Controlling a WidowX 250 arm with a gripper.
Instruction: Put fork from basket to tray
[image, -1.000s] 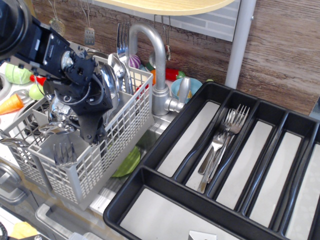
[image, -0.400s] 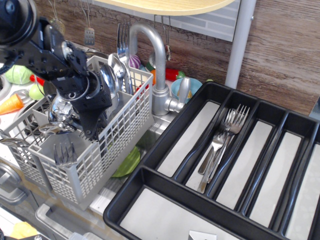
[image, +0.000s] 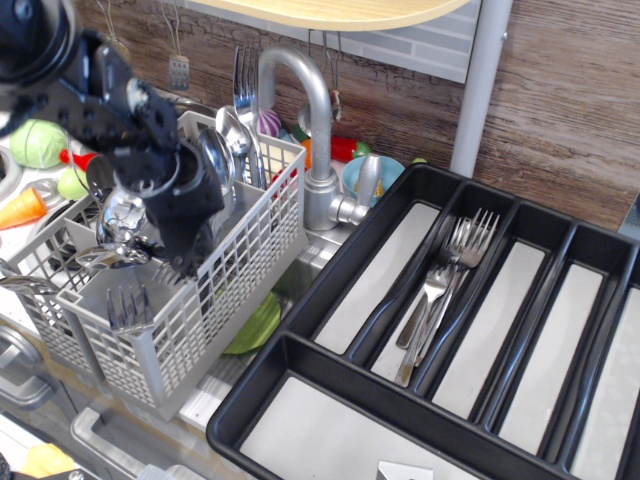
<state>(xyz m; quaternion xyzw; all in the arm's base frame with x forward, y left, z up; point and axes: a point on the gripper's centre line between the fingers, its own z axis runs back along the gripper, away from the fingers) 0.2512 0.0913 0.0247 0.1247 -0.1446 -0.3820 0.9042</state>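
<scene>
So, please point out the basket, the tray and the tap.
basket (image: 205, 320): main camera view, on its front lattice wall.
tray (image: 300, 345): main camera view, on its black left rim.
tap (image: 312, 95): main camera view, on its curved spout.

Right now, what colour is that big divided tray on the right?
The tray is black with pale grey compartment bottoms, seen in the only view, observation.image.

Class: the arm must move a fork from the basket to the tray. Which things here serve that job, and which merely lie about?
Job: basket, fork in its front compartment, tray, gripper.
Lying about: tap, forks already in the tray, green plate, toy carrot.
</scene>
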